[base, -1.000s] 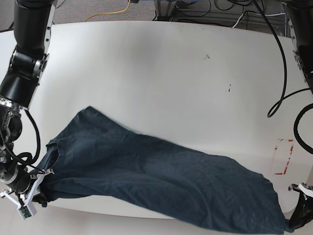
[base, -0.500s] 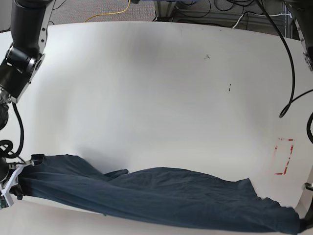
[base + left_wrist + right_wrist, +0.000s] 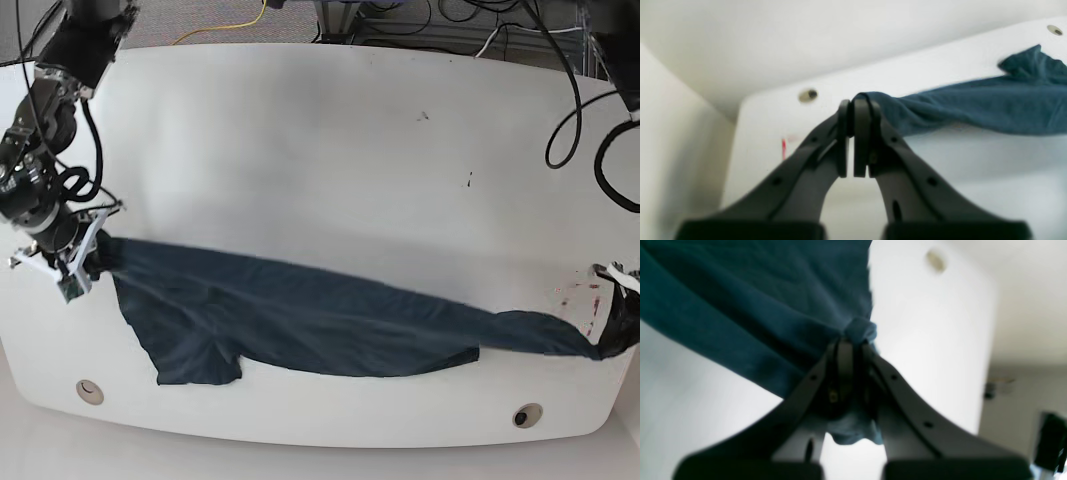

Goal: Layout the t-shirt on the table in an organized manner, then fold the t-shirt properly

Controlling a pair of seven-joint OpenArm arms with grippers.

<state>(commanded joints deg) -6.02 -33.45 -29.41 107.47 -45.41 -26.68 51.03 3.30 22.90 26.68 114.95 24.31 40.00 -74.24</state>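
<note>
Shirt hangs stretched between both arms, low over the near half of the bench, bunched into a long band, one flap sagging near-left. Right gripper clamped on the left end; left gripper clamped on the right end. Layout unfinished: cloth not spread flat. Folding not begun.

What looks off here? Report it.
The t-shirt is not laid flat: it is stretched into a narrow, bunched band between the right gripper and left gripper, one part drooping toward the near table edge. Nothing looks damaged.
</note>
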